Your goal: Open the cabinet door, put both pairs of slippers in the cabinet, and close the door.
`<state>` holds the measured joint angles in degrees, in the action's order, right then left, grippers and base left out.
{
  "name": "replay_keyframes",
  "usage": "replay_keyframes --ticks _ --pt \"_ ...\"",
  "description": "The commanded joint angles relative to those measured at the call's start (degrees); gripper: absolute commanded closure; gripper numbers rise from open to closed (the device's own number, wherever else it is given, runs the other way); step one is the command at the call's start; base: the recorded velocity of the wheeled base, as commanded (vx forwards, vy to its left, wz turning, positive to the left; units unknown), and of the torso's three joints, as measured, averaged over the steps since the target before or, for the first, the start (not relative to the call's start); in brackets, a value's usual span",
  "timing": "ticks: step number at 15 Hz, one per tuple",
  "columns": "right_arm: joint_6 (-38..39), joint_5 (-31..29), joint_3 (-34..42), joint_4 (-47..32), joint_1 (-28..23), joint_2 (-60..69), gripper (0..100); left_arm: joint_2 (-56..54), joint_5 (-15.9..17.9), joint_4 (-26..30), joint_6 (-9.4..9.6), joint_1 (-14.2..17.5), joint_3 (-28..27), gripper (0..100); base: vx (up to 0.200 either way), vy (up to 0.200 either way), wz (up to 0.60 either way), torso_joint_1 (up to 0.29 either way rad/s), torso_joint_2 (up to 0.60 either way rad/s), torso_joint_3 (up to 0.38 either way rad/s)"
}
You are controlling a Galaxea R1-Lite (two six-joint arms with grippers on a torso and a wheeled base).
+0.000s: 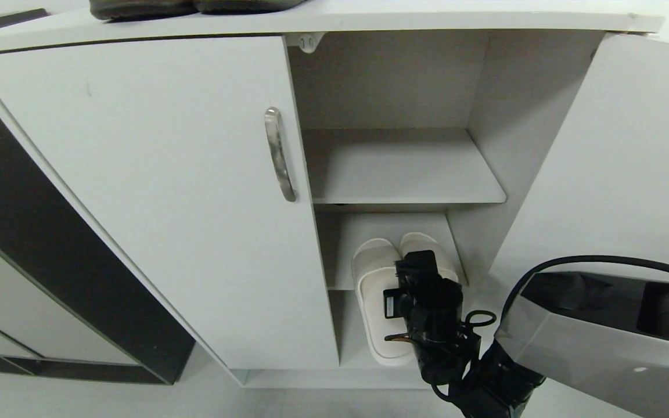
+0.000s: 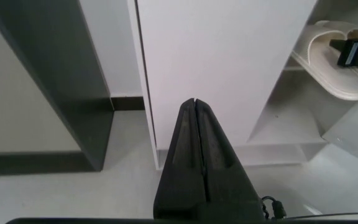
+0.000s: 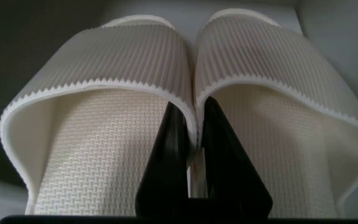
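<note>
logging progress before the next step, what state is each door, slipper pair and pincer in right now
right cabinet door, swung open
left cabinet door, shut
white slippers, side by side, toes inside the cabinet, heels sticking out
dark slippers, lying on top of the cabinet
right pincer, shut on the white slippers' inner strap edges
left pincer, shut, holding nothing

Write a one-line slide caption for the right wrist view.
Right tool clamps the pair of white slippers by their adjoining inner edges, held side by side.
</note>
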<state>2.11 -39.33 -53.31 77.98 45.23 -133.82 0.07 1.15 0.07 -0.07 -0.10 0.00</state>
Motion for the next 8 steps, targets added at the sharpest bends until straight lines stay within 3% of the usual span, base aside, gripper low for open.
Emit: replay_keyframes --ticks 1,8 --pt "0.09 0.04 0.14 0.15 -0.31 -0.66 100 0.01 0.00 0.01 -0.01 0.01 0.00 100 0.000 0.000 0.00 0.000 0.00 0.000" --pt "0.26 0.57 -7.42 -3.36 -4.01 -4.26 100 0.10 0.00 0.01 -0.10 0.01 0.00 100 0.000 0.000 0.00 0.000 0.00 0.000"
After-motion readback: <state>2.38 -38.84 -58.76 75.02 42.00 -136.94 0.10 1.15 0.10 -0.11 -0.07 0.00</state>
